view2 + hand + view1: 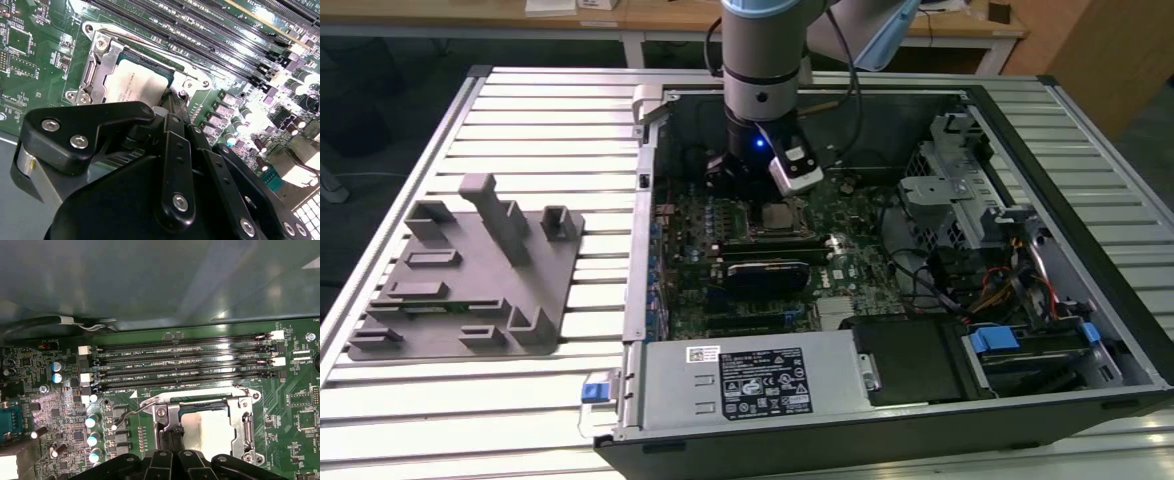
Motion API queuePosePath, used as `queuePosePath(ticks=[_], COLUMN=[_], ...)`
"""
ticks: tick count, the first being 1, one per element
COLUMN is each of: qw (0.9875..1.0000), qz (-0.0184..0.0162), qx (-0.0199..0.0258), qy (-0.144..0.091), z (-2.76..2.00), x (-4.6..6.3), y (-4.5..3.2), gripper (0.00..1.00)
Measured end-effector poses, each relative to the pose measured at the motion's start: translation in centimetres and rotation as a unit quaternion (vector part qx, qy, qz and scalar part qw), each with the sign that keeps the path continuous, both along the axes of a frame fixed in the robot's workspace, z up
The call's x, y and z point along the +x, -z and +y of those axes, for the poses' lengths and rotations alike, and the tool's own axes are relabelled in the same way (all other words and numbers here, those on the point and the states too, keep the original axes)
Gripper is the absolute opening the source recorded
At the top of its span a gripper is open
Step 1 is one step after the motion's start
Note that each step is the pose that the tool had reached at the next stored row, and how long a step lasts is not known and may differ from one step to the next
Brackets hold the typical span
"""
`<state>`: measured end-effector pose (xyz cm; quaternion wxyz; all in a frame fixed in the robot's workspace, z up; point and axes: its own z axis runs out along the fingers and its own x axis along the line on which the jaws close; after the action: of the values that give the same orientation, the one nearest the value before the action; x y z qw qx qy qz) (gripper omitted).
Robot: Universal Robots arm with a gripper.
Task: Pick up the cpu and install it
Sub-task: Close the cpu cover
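The cpu (210, 432), a flat silver square, lies flat inside the open metal socket frame (246, 415) on the green motherboard. It shows in the second wrist view as the cpu (135, 85) and in the exterior view as the cpu (783, 217), in the middle of the open computer case. My gripper (173, 439) hangs straight down over the socket. Its two black fingertips are pressed together at one edge of the chip, the gripper (172, 102) touching or just above it. In the exterior view the gripper (767, 203) is low inside the case.
The socket lever (127, 415) sticks out beside the frame, and several memory slots (185, 365) run next to it. A grey fixture tray (467, 270) lies at the exterior view's left. The power supply (747, 385), the drive cage (947, 190) and the case walls hem in the board.
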<state>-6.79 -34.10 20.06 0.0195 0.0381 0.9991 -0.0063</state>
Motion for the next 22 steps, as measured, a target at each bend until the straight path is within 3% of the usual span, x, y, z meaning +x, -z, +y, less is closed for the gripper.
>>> queuePosePath(ticks=[9, 22], qw=[1.0000, 1.0000], qz=[-0.0003, -0.0003], qx=[0.0000, 0.0018], qy=[0.000, 0.000], z=[0.00, -0.03], x=[-0.05, -0.14], y=[-0.40, 0.13], gripper=[0.11, 0.11])
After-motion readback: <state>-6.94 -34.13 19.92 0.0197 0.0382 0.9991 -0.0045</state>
